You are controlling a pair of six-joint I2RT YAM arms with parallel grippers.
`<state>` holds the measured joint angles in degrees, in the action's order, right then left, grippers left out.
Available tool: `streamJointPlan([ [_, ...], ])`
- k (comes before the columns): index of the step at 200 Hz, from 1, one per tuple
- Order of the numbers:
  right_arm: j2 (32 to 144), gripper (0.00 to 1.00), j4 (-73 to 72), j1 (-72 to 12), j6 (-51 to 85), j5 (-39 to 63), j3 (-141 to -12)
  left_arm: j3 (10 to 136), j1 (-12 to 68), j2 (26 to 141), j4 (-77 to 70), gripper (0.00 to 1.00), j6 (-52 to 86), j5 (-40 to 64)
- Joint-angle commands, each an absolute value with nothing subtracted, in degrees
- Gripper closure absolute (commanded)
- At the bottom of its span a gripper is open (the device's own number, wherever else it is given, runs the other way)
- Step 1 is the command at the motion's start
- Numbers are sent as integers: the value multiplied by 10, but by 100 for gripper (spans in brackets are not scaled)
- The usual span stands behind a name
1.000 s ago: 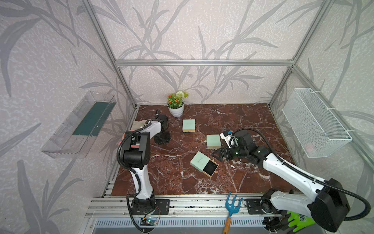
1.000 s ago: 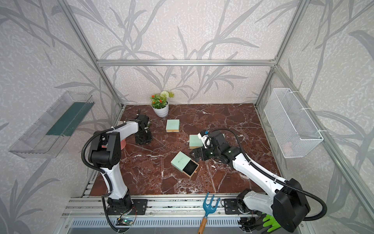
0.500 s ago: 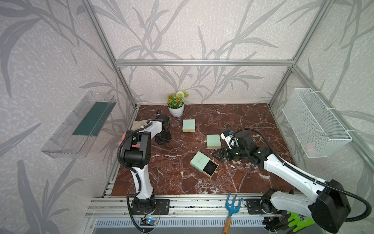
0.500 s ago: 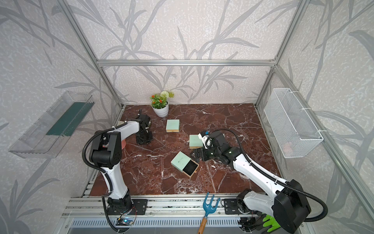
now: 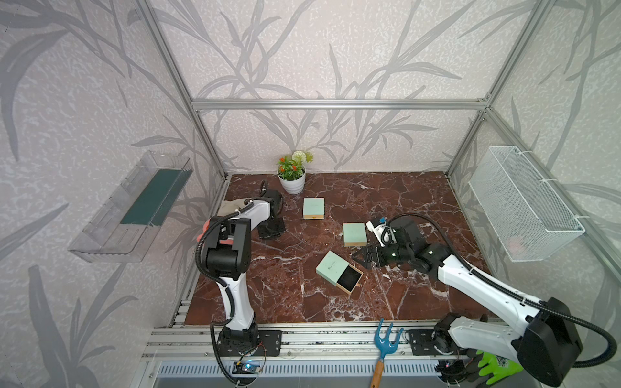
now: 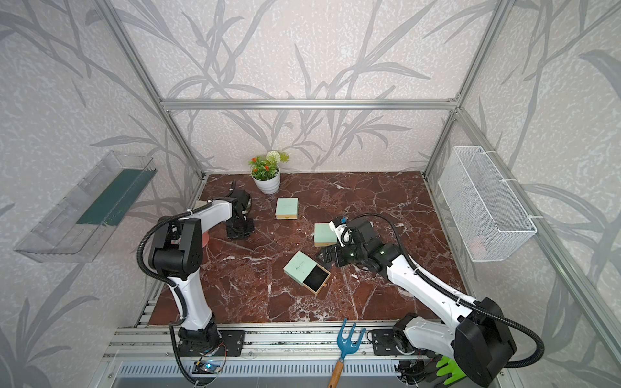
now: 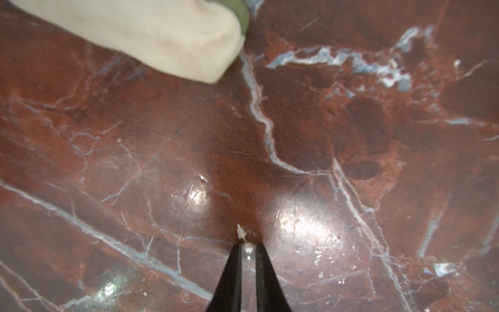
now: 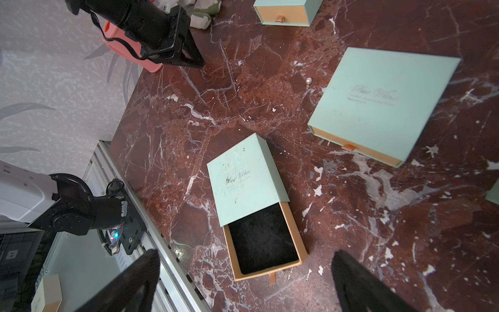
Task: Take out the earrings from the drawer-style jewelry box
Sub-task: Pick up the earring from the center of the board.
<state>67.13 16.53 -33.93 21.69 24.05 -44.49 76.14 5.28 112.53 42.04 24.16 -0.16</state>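
Observation:
The drawer-style jewelry box (image 5: 331, 265) (image 6: 299, 265) (image 8: 245, 178) is mint green and lies mid-table. Its tan drawer (image 8: 294, 227) is pulled out, and I see nothing on its black lining. One of the earrings (image 7: 248, 247), a tiny pearl on a pin, sits between the tips of my left gripper (image 7: 248, 250), just above the marble at the back left. The jaws are closing on it. Another pearl earring (image 8: 308, 80) lies on the marble beside a closed box. My right gripper (image 5: 364, 258) (image 6: 327, 257) (image 8: 243, 286) hovers open by the drawer's end.
Two closed mint boxes (image 5: 313, 208) (image 5: 354, 234) lie behind the open one. A potted plant (image 5: 292, 179) stands at the back. A beige cloth (image 7: 135, 35) and a pink object (image 8: 129, 54) are near the left gripper. A blue rake (image 5: 386, 339) rests on the front rail.
The left gripper's jaws have narrowed onto the pearl earring. The left gripper stayed in place at the back left. The right arm has held still.

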Motion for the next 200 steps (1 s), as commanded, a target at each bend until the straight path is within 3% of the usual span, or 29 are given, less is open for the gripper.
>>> streamJointPlan([
  [1, 664, 1, 166, -338, 225, 247, -444, 761, 56, 1145, 438, 88, 244, -10],
  [149, 660, 1, 172, -333, 214, 235, -454, 759, 92, 1095, 444, 91, 247, -6],
  [200, 632, 1, 169, -284, 215, 241, -439, 765, 147, 1038, 454, 91, 238, 2],
])
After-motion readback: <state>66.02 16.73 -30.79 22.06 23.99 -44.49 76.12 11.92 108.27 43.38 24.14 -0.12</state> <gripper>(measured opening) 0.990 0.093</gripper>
